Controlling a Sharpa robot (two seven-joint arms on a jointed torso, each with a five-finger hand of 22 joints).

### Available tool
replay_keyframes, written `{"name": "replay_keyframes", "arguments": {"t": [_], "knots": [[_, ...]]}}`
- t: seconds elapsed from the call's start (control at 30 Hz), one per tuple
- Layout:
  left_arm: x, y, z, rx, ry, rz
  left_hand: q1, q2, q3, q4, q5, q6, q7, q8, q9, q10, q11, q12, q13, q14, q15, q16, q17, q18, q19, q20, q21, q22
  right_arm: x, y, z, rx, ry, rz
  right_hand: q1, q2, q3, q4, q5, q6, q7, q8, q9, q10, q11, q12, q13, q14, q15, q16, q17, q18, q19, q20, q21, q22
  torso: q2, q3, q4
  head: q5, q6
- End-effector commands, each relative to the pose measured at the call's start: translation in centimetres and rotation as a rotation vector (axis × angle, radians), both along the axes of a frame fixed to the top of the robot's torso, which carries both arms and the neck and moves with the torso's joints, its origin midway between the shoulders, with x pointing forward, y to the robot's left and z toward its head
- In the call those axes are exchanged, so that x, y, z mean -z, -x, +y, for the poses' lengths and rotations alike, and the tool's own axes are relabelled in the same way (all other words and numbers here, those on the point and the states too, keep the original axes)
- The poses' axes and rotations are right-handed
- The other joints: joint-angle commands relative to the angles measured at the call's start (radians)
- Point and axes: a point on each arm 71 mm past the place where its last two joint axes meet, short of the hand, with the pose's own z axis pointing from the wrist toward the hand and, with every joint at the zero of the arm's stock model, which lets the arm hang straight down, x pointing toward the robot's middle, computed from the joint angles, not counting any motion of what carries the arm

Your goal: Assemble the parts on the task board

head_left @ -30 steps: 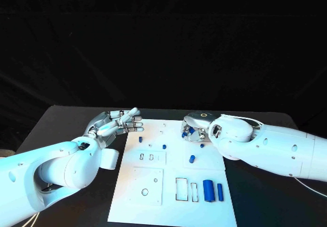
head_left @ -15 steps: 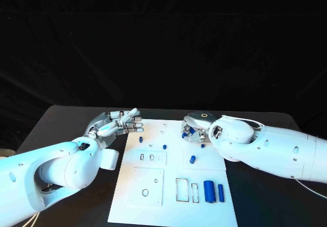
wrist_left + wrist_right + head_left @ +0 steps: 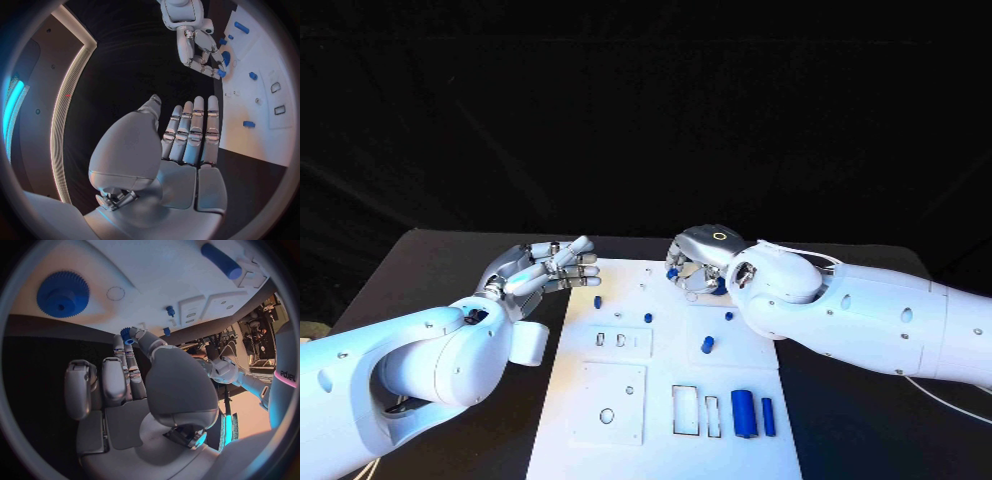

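The white task board (image 3: pixel 625 385) lies in the middle of the black table. My right hand (image 3: pixel 695 268) hovers over its far end and pinches a small blue part (image 3: pixel 127 335) between thumb and fingertip. A blue gear (image 3: pixel 62 294) lies flat on the board under that hand. My left hand (image 3: pixel 545 268) hangs by the board's far left corner with fingers stretched out and nothing in it. Two blue cylinders (image 3: pixel 751 413) lie side by side near the board's front right. Small blue pegs (image 3: pixel 708 345) stand further back on the board.
Empty rectangular slots (image 3: pixel 685 408) and a round hole (image 3: pixel 607 413) are in the board's near half. Bare black table (image 3: pixel 430 280) flanks the board on both sides. A longer blue cylinder (image 3: pixel 220 261) lies on the board in front of the gear.
My right hand has risen and shifted a little toward the board's far left, still pinching the small part. The left hand has barely moved.
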Motion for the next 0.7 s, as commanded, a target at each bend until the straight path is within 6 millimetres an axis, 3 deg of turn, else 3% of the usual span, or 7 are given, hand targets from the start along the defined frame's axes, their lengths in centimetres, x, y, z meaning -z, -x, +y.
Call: {"name": "replay_keyframes", "arguments": {"t": [0.03,0.23,0.47,0.57,0.7], "knots": [[-0.2,0.0,-0.2,0.021,0.014,-0.003,0.003,0.01,-0.005,0.0,0.0,0.0,0.006,-0.003,-0.001,-0.002,0.004,-0.005,-0.001,0.002,0.005,-0.006,0.002,0.011,0.002,-0.002,0.006,0.002,-0.4,-0.6,0.4,0.021,-0.016,-0.048,0.006,-0.001,0.007,0.0,-0.001,0.008,0.002,0.001,0.001,0.008,0.001,-0.004,0.0,0.031,-0.005,0.004,0.001,-0.013,0.004,0.0,0.004,0.046,0.002,0.0,0.0018,0.002,0.004],[-0.2,0.0,-0.3,0.025,0.016,-0.004,0.003,0.01,-0.005,0.0,0.0,0.0,0.006,-0.003,-0.001,-0.002,0.004,-0.005,-0.001,0.002,0.005,-0.006,0.002,0.011,0.002,-0.002,0.006,0.002,-0.5,-1.5,1.6,0.024,-0.027,-0.069,0.005,-0.004,0.01,0.002,-0.002,0.008,0.003,0.0,0.002,0.008,0.001,-0.006,0.0,0.031,-0.004,0.008,0.006,-0.013,0.006,0.001,0.006,0.05,0.005,0.0,0.0053,0.004,0.005],[-0.3,0.0,-0.4,0.026,0.017,-0.005,0.004,0.011,-0.005,0.0,-0.001,0.0,0.006,-0.004,-0.001,-0.002,0.004,-0.006,-0.001,0.002,0.005,-0.006,0.002,0.011,0.002,-0.002,0.007,0.002,-0.4,-2.2,2.9,0.018,-0.029,-0.075,0.003,-0.006,0.015,0.005,-0.003,0.007,0.003,-0.001,0.003,0.007,0.002,-0.009,0.0,0.032,-0.003,0.013,0.011,-0.016,0.014,0.001,0.014,0.063,0.009,-0.0055,0.0111,0.007,0.007],[-0.3,0.0,-0.4,0.027,0.017,-0.007,0.004,0.011,-0.005,0.0,-0.001,0.0,0.006,-0.004,-0.001,-0.002,0.004,-0.006,-0.001,0.002,0.005,-0.006,0.002,0.011,0.002,-0.002,0.007,0.002,-0.3,-2.4,3.1,0.02,-0.025,-0.073,0.003,-0.006,0.016,0.005,-0.003,0.006,0.004,-0.002,0.003,0.007,0.003,-0.009,0.0,0.032,-0.003,0.014,0.011,-0.016,0.014,0.001,0.014,0.063,0.01,-0.0051,0.0131,0.005,0.007],[-0.5,-0.1,-0.3,0.025,0.016,-0.01,0.004,0.012,-0.005,0.0,-0.001,0.0,0.006,-0.004,-0.001,-0.002,0.004,-0.006,-0.001,0.002,0.005,-0.007,0.002,0.01,0.001,-0.002,0.007,0.002,-0.1,-2.6,3.3,0.02,-0.018,-0.066,0.001,-0.008,0.019,0.007,-0.003,0.005,0.004,-0.003,0.004,0.006,0.003,-0.011,0.0,0.031,-0.003,0.015,0.011,-0.016,0.014,0.002,0.015,0.064,0.012,-0.0072,0.0152,0.006,0.009]]}}
